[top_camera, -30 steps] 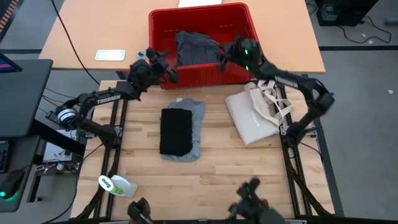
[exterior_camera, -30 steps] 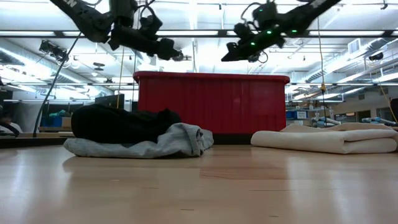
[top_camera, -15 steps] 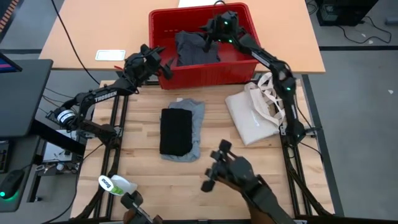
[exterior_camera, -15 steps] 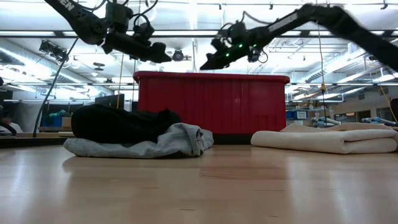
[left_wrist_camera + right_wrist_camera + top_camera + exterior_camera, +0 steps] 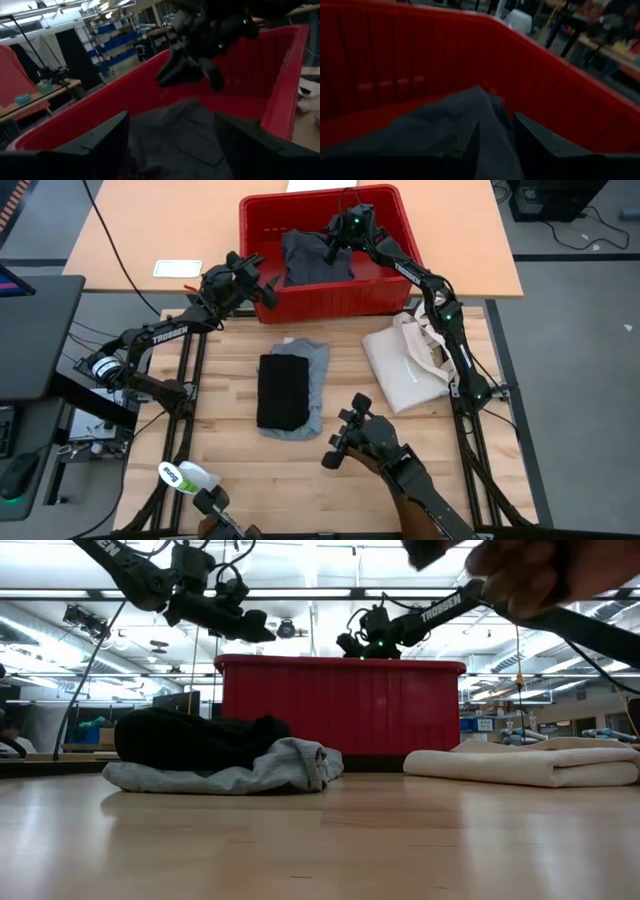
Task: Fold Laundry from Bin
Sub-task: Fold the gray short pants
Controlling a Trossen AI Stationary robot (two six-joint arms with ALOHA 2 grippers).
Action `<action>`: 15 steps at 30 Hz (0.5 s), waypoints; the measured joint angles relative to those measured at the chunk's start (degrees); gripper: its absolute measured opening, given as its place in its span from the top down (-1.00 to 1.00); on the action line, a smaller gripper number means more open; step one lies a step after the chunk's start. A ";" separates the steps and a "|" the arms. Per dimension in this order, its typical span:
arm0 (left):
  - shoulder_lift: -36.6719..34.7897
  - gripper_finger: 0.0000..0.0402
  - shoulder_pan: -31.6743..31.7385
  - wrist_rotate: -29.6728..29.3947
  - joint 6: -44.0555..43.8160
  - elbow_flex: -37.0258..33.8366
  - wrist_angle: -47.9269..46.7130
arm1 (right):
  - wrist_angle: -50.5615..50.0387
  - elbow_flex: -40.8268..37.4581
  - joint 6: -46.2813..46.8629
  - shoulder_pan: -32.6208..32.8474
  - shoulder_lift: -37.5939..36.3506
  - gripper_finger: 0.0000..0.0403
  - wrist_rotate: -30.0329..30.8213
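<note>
- Near edge of the pale wooden worktop [image 5: 350,395]: a small white and green bottle [image 5: 183,476] lies close to the near left corner. A dark, blurred gripper-like shape, whose origin I cannot tell, pokes in over the near right part.
- Middle of the worktop: a black garment folded into a neat rectangle [image 5: 283,390] lies on top of a folded light grey T-shirt [image 5: 316,380]. By the look of it, two pieces are done and stacked.
- Right edge: a cream canvas tote bag with loop handles [image 5: 408,368] lies flat, no part of the laundry.
- Far edge: the large red rectangular plastic tub [image 5: 330,292] holds one more dark grey crumpled garment [image 5: 310,255], not yet lifted out.
- The left gripper [image 5: 262,288] hovers at the tub's left rim, fingers spread wide and empty.
- The right gripper [image 5: 495,137] reaches down inside the tub over the grey cloth, fingers narrowed; whether they pinch the fabric I cannot tell.
- Left to do, I judge: pull this garment out, spread it and fold it.
</note>
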 joint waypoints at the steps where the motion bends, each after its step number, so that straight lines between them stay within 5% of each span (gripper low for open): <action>1: 0.00 -0.46 0.00 -0.02 -0.04 0.55 0.01 | -0.76 0.00 0.31 -0.04 -0.09 0.37 -0.03; 7: 3.67 -0.30 0.62 0.50 1.14 13.24 -12.49 | -5.01 0.00 0.64 0.14 -5.07 0.37 -0.21; 15: 24.84 0.00 3.18 2.77 0.97 45.93 -43.43 | -22.75 0.04 -1.47 0.90 -12.22 0.37 -11.08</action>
